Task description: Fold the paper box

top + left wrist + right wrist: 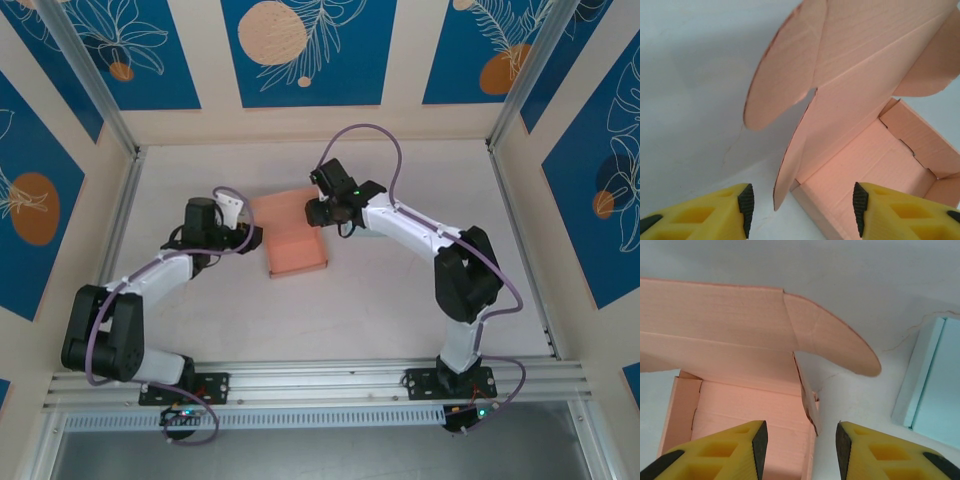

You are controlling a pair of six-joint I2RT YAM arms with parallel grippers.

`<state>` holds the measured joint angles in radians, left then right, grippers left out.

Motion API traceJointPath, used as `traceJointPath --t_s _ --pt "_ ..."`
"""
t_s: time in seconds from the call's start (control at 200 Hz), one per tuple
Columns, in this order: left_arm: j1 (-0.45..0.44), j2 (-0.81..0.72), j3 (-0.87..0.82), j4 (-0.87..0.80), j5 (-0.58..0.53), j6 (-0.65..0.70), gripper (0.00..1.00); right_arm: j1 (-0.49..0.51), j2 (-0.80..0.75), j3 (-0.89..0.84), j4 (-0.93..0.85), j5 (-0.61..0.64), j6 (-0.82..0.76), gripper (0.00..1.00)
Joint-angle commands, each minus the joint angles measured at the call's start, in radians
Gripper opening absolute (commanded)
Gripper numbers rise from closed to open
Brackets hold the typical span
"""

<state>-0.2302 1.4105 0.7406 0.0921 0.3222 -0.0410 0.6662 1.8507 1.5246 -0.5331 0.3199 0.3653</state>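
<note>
1. While lying mid-table with lid open, flanked by 2 grippers: paper box (pixel 297 245).
2. At its left corner edge, jaws released, grasping nothing: left gripper (pixel 802 202).
3. At its right wall edge, likewise parted, unladen: right gripper (pixel 801 442).
4. Open table (pixel 350 310) toward the bases; pale blue block (pixel 930 390) to the right.

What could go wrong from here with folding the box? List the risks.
1. On the paper box, the lid stands open with its left flap splayed outward. Closing the lid now could trap the flap outside the walls or crease it.
2. The right gripper is open well above a thin side wall. Lowering it onto the wall could crush it.
3. Neither it nor the left gripper holds the box, so a push might slide it.
</note>
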Motion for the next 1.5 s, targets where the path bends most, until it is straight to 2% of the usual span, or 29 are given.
traceJointPath --t_s 0.0,0.15,0.215,0.385,0.46,0.55,0.69,0.875,1.0,1.315,1.495 --pt "-0.016 0.023 0.047 0.015 -0.048 0.026 0.52 0.0 0.032 0.054 -0.003 0.024 -0.024 0.43" --pt "-0.032 0.037 0.059 0.001 -0.09 0.028 0.42 0.001 0.068 0.078 0.001 0.03 -0.032 0.4" --pt "-0.037 0.047 0.067 -0.013 -0.105 0.037 0.41 0.003 0.08 0.085 0.002 0.028 -0.032 0.38" --pt "-0.058 0.058 0.067 0.002 -0.166 0.029 0.33 0.015 0.088 0.079 0.019 0.039 -0.02 0.25" --pt "-0.066 0.067 0.075 0.005 -0.176 0.018 0.31 0.03 0.088 0.075 0.029 0.061 -0.014 0.16" --pt "-0.077 0.081 0.095 -0.003 -0.197 -0.029 0.25 0.05 0.092 0.074 0.033 0.098 -0.012 0.08" --pt "-0.1 0.103 0.122 -0.005 -0.216 -0.162 0.17 0.073 0.09 0.066 0.045 0.149 0.011 0.03" --pt "-0.151 0.133 0.146 -0.022 -0.273 -0.283 0.11 0.107 0.086 0.048 0.077 0.205 0.03 0.01" --pt "-0.166 0.118 0.108 0.03 -0.293 -0.335 0.05 0.127 0.083 0.023 0.099 0.228 0.049 0.0" --pt "-0.184 0.056 0.028 0.155 -0.308 -0.465 0.09 0.169 0.033 -0.117 0.24 0.296 0.129 0.0" --pt "-0.21 0.041 0.017 0.181 -0.308 -0.476 0.09 0.207 0.027 -0.143 0.288 0.35 0.133 0.0"
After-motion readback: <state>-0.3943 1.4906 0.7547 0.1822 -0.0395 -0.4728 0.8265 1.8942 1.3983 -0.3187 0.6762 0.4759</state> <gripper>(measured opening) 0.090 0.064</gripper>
